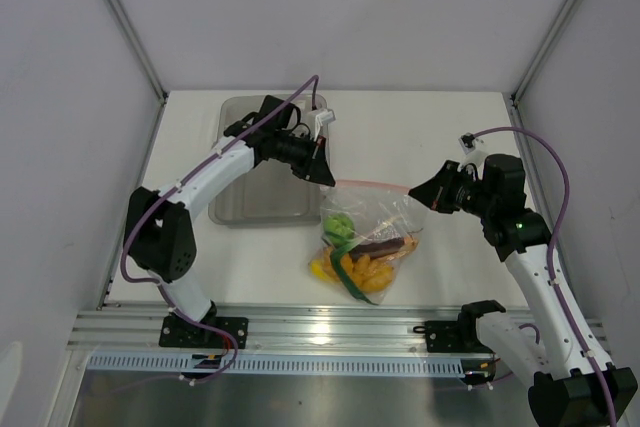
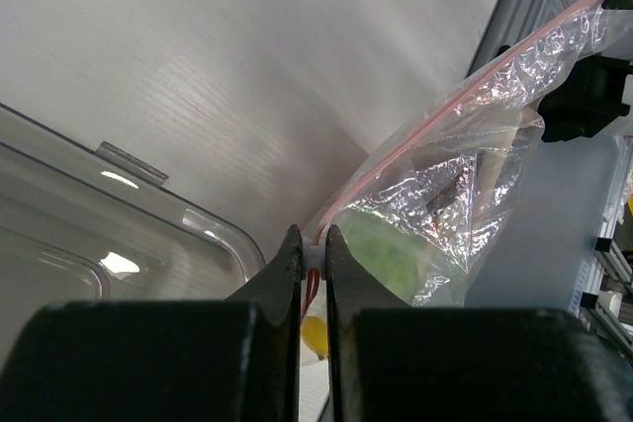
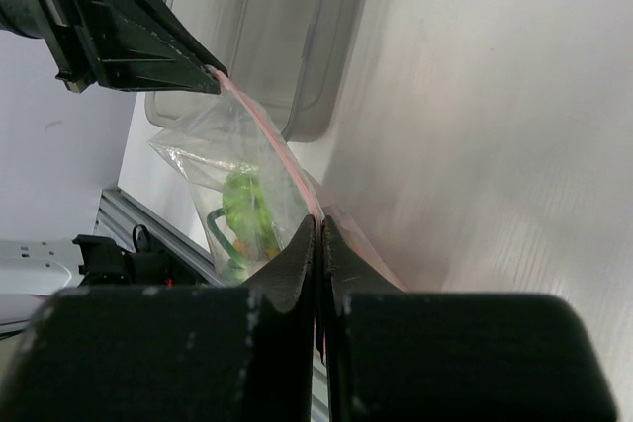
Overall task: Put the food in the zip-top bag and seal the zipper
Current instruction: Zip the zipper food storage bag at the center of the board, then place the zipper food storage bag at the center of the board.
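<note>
The zip-top bag hangs low over the table between my two grippers, with its pink-red zipper stretched straight across the top. The food lies inside it: green, orange, yellow and dark-red pieces. My left gripper is shut on the zipper's left end. In the left wrist view my gripper pinches the zipper itself. My right gripper is shut on the right end. The right wrist view shows that gripper closed on the zipper, with green food below.
A rigid clear bin sits at the back left, right behind my left gripper and beside the bag's left corner. The aluminium rail runs along the near edge. White walls enclose the table on three sides.
</note>
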Motion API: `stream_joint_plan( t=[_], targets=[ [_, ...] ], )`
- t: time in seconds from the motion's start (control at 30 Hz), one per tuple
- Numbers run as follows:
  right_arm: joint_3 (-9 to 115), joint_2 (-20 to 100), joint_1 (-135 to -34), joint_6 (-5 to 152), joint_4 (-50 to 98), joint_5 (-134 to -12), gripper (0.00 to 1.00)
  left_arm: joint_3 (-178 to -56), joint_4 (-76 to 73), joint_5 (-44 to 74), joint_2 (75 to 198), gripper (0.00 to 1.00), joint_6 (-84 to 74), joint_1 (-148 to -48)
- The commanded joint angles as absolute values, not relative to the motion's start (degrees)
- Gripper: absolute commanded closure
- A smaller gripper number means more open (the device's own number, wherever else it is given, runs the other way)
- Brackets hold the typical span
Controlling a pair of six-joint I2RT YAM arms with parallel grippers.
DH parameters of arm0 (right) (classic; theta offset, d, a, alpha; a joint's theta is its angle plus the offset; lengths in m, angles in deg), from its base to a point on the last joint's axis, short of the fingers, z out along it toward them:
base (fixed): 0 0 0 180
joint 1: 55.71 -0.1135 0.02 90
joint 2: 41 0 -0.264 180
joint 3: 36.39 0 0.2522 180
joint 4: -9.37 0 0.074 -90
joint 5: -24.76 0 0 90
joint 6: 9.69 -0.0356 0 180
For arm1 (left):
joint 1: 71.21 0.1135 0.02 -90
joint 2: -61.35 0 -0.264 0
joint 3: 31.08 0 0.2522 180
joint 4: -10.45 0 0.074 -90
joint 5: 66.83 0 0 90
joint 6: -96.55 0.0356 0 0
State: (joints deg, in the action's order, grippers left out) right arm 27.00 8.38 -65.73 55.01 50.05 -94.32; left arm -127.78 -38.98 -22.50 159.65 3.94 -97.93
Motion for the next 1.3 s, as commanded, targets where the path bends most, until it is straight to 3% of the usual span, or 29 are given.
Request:
stream_joint_plan(
  t=[0.0,0.23,0.33,0.37,0.43,0.47,0.63,0.67,0.7,0.87,1.27],
  targets=[
    [27.38,7.51,-65.46,54.74,50.29,-91.52,1.00,-127.02,-40.58,-18.40,156.36,0.99,4.18,-95.82],
    [27.30,7.87,-65.37,54.47,49.94,-91.61,1.00,-127.02,-40.84,-18.05,156.09,0.98,4.01,-95.55],
    [27.12,8.13,-65.37,54.12,49.50,-91.87,1.00,-127.37,-40.23,-18.31,155.66,0.89,3.48,-95.55],
    [27.12,8.13,-65.37,53.95,49.41,-92.04,1.00,-127.55,-40.06,-18.75,155.48,0.78,3.30,-95.55],
    [27.21,8.13,-65.37,53.59,49.23,-92.22,1.00,-127.72,-39.27,-19.19,154.69,0.71,2.61,-95.55],
    [27.30,8.13,-65.37,53.59,49.15,-92.05,1.00,-127.64,-38.83,-18.67,154.17,0.60,2.25,-95.55],
    [28.17,8.04,-65.37,53.59,50.29,-90.29,1.00,-128.60,-38.21,-15.60,150.83,0.30,0.58,-95.55],
    [28.70,8.13,-65.29,53.68,50.55,-89.85,1.00,-128.78,-37.95,-14.80,150.30,0.20,0.32,-95.55],
    [28.88,8.48,-64.85,53.59,50.90,-89.59,1.00,-128.69,-37.77,-12.53,149.51,0.02,0.05,-95.55],
    [30.11,9.53,-60.99,53.68,52.31,-89.58,1.00,-127.64,-36.28,-7.15,144.60,0.01,-1.79,-95.55],
    [29.41,14.80,-51.84,51.58,49.60,-87.83,1.00,-121.84,-32.59,-9.70,138.78,0.01,-3.55,-95.55]
  ],
)
